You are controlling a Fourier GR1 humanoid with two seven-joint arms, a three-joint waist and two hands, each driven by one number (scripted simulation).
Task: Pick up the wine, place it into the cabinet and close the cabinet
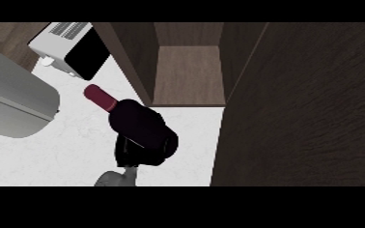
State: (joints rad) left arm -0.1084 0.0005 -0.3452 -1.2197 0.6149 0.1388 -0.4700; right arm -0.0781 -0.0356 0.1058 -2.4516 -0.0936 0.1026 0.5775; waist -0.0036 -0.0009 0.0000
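The wine bottle [107, 101] has a dark body and a red neck that points up and to the left; it is tilted over the white counter [64, 154]. My left hand [146, 142] is curled round the bottle's body but leaves most of it in view. It sits just in front of and left of the cabinet's opening [189, 72], whose brown shelf shows bare. The cabinet's door [292, 111] stands open and fills the right side of the view. My right hand does not show.
A white appliance with a black front [75, 48] stands at the back left. A large grey rounded object [21, 101] lies at the left edge. The cabinet's left wall [132, 63] rises right behind the bottle.
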